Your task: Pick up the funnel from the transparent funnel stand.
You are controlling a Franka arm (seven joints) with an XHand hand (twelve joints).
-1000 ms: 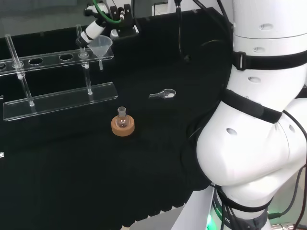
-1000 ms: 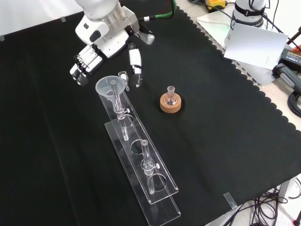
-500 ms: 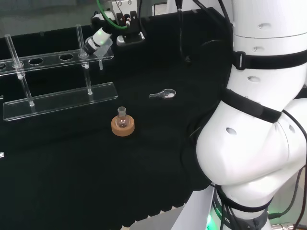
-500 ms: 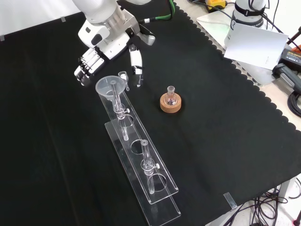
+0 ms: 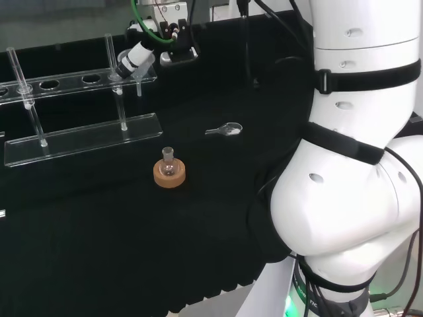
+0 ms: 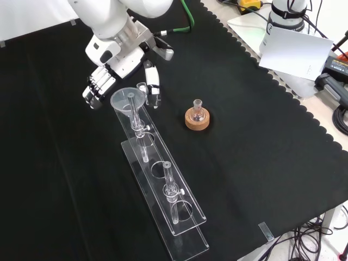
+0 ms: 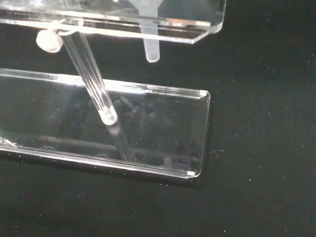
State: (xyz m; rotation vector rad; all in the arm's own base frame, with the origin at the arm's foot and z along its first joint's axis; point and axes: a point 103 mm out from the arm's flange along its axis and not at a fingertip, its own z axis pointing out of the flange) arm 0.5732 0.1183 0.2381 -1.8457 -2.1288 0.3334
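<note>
Hand (image 6: 117,60): spread, holding nothing; fingers (image 6: 97,81) to one side of the funnel's cone in the front view, thumb (image 6: 153,86) to the other, neither plainly touching.
Funnel (image 6: 128,100): seated in the end hole of the top plate, directly under and between fingers and thumb; stem (image 7: 151,45) poking through the plate, tip hanging free above the base.
Funnel stand (image 6: 163,196): clear, two plates on thin posts (image 7: 94,79), running away from the hand toward the near cloth edge in the front view.
Risk, tipping: closing off-centre likely to push the cone sideways and jam the stem in its hole.
Risk, dragging: lifting at a slant likely to catch the stem and pull the light stand along or over.
Risk, slipping: smooth cone wall likely to squirt out of a pinch set too low.
Risk, neighbours: small flask on cork ring (image 6: 197,118) just beyond the thumb side; wide swing could strike it.
Hard to make out: funnel rim against the hand in the head view; contact between fingertips and cone; the funnel's cone, cut off in the wrist view.
</note>
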